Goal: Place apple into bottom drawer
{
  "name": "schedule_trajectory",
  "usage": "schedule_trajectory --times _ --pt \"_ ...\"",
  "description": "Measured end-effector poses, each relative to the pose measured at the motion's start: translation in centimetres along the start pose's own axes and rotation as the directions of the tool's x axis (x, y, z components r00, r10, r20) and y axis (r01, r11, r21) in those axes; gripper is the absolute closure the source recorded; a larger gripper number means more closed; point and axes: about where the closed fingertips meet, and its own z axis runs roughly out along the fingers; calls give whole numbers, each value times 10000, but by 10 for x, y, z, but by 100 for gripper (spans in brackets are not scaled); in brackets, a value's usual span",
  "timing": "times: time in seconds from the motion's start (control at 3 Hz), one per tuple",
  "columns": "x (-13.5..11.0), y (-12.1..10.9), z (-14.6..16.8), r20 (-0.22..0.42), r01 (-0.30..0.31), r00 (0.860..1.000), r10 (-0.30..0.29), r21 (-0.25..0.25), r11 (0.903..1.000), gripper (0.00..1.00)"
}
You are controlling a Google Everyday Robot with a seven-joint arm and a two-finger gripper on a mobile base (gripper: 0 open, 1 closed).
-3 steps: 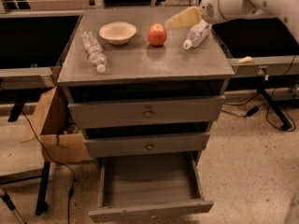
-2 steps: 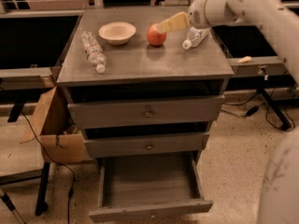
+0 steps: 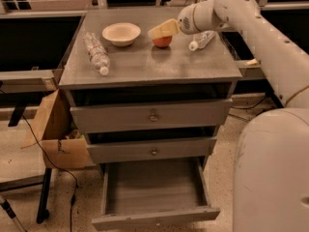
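- Since a second ago my gripper (image 3: 163, 29) has swung in from over the cabinet's back right corner. It now sits right over the apple (image 3: 162, 42), covering its top. Nothing else on the cabinet (image 3: 145, 64) has shifted.
- The apple rests on the cabinet top, toward the back and a little right of centre. Only its lower red-orange half shows beneath me, and it is not lifted yet.
- I cannot tell from here whether my gripper is open or already closed on the fruit.
- I judge the apple firm, smooth-skinned and moderately heavy for its size. It is round, so it may roll across the cabinet top if I nudge it off-centre.
- The best hold is across its widest part, coming from above, with one pad on each side of the core line. Gripping too high on the shoulder could squirt it out.
- The flesh bruises, so a steady, moderate squeeze seems enough. The waxy skin could slip if I swing fast.
- A bowl (image 3: 121, 34) sits at the cabinet's back, left of centre and near the apple. One bottle (image 3: 96, 52) lies on the cabinet's left side and another bottle (image 3: 202, 39) by its back right corner. I should lift straight up to clear them.
- The bottom drawer (image 3: 152, 187) is pulled out at the cabinet's foot, and its floor is bare. It is shallow, so I should lower the apple in rather than drop it.
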Motion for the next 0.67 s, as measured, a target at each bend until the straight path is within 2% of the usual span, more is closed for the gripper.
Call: schedule_trajectory --times 0.67 --pt "9 5 36 -484 -102 9988 111 204 9997 0"
